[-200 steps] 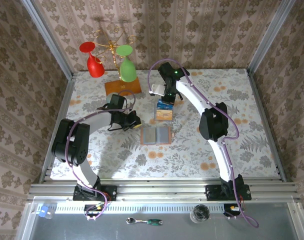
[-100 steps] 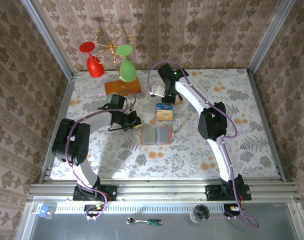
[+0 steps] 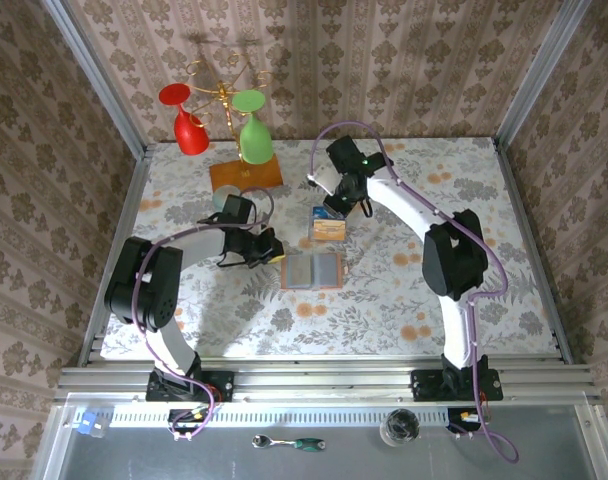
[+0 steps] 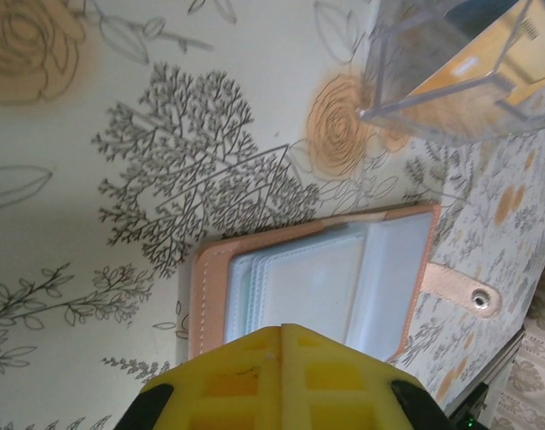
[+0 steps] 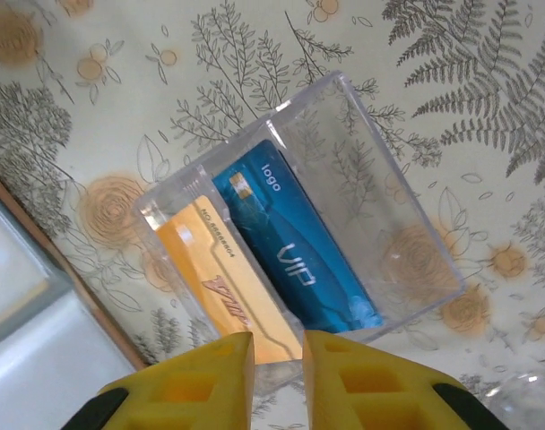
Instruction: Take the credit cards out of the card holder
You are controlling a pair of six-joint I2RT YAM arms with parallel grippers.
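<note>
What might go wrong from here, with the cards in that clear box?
1. The right gripper hangs close above the clear box holding the blue card and orange card; pulling away could knock it over.
2. The shut left gripper is right at the edge of the open card holder and may drag it.

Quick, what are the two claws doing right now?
Left claw: closed, nothing in it.
Right claw: open a little, holding nothing.

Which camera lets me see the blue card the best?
The right wrist view: the blue card shows large, its VIP lettering readable. The top view makes it a tiny blue speck; the left wrist view catches a corner of its clear box.
</note>
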